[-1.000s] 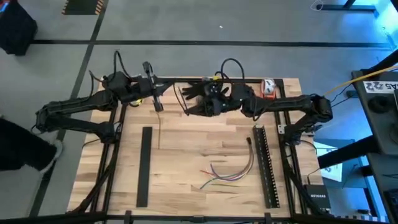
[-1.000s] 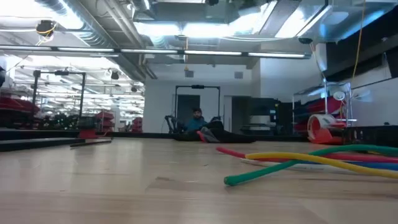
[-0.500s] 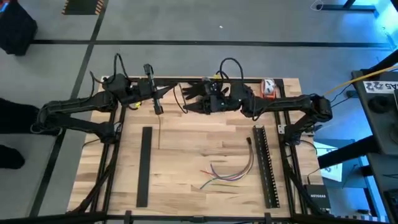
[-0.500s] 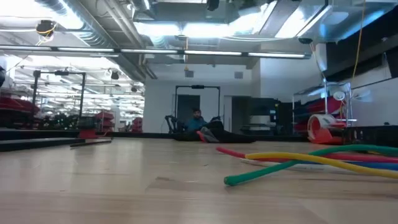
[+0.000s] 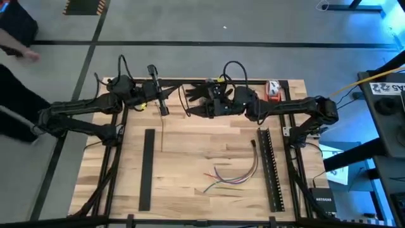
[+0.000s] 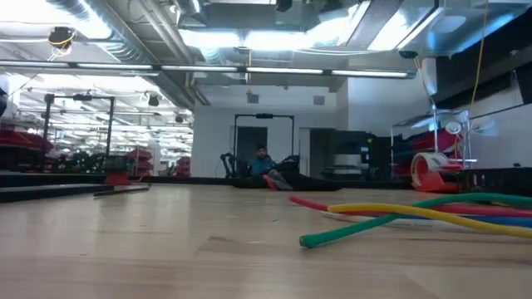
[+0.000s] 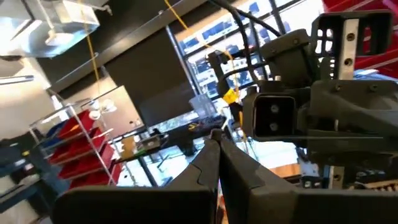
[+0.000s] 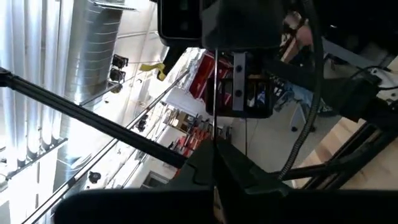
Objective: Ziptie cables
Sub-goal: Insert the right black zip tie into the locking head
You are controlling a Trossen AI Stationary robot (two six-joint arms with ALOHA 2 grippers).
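The cables (image 5: 231, 177), thin purple, green, yellow and red wires, lie loose on the wooden table toward its near right; the low view shows them close up (image 6: 416, 214). Both grippers hover over the far edge, tips facing each other. My left gripper (image 5: 169, 94) is shut (image 7: 216, 142). My right gripper (image 5: 190, 96) is shut (image 8: 214, 144) on a thin pale strip (image 8: 215, 93). The strip runs straight from the right fingertips toward the left arm. My left gripper has its fingertips (image 7: 208, 149) closed together; I cannot tell whether they touch the strip. My right gripper pinches one end of the thin pale strip (image 8: 214, 134) between its two fingers. The strip sticks straight out beyond them, clear of the table.
Two long black bars lie on the table, a plain one at the left (image 5: 147, 168) and a slotted one at the right (image 5: 269, 168). A thin pale strip (image 5: 163, 134) lies near the left bar. A person stands past the table's left side (image 5: 12, 95).
My left gripper has edged toward the table's right edge, closer to the right gripper. The person beside the table's left side has moved.
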